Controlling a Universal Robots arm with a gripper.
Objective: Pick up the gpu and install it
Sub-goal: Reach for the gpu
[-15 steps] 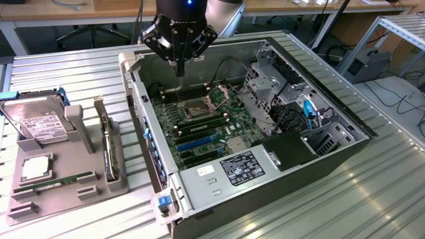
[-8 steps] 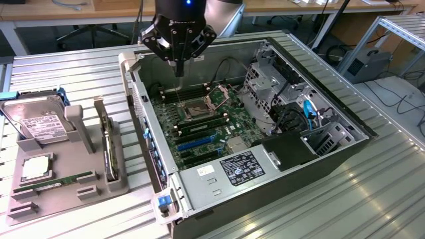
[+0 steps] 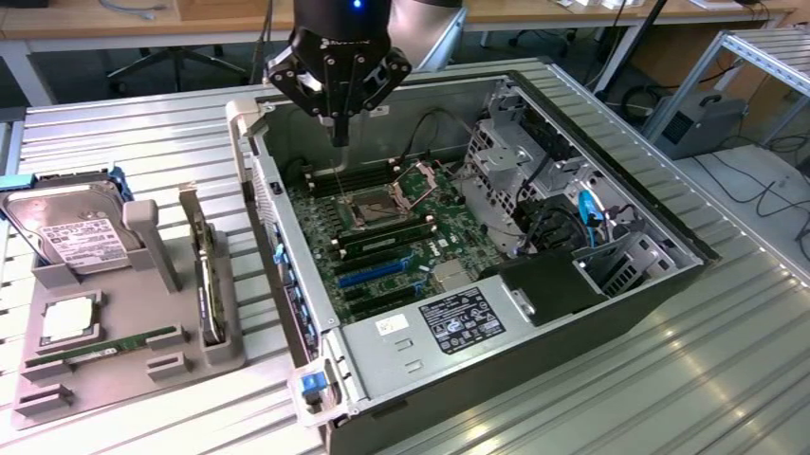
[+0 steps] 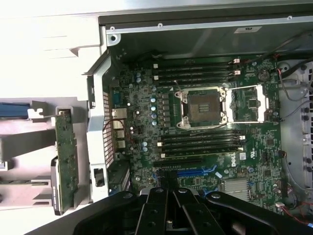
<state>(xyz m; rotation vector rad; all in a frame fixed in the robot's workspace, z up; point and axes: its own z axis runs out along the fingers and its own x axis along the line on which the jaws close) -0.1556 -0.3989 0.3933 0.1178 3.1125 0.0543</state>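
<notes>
Gripper [image 3: 340, 133] hangs over the open case [image 3: 271, 180], above the motherboard [image 3: 386, 237] and near the bare CPU socket [image 3: 379, 203]. Its jaws are fully closed, with the fingers pressed together and nothing between them. Gpu [image 3: 203, 275] stands on edge in a slot of the grey tray [image 3: 127, 379], outside the case on the exterior view's left. It is just beside the case wall and well apart from the gripper. Hard drive [image 3: 76, 232] stands in the same tray, farther toward that left. 1 green memory stick [image 3: 114, 343] lies flat in the tray. Tray and case rest on a ribbed metal table [image 3: 152, 133].
</notes>
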